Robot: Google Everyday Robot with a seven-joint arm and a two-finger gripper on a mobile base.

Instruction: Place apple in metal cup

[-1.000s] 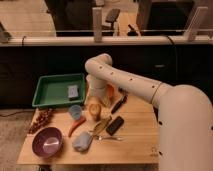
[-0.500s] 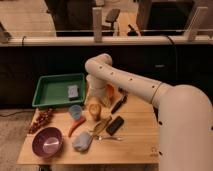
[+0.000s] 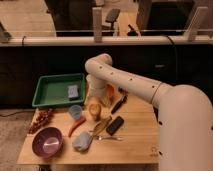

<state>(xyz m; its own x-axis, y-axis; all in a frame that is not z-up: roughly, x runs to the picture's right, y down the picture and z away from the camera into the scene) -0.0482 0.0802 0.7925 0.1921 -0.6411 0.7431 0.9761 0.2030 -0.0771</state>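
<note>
The apple (image 3: pixel 94 110) sits directly under the gripper (image 3: pixel 95 101) near the middle of the table (image 3: pixel 135 145), just beside the light blue cup (image 3: pixel 75 111). It is probably there because the metal cup stands below it (I cannot pick that cup out, nor tell whether the gripper holds on or has let go). The arm (image 3: pixel 135 85) reaches in from the right, bends at a high elbow and drops almost straight down, a pose suited to lowering from above.

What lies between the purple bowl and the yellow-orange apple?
In the camera view, a curved red chili pepper lies between the round purple bowl and the small yellow-orange apple; the gripper is just above that apple.
</note>
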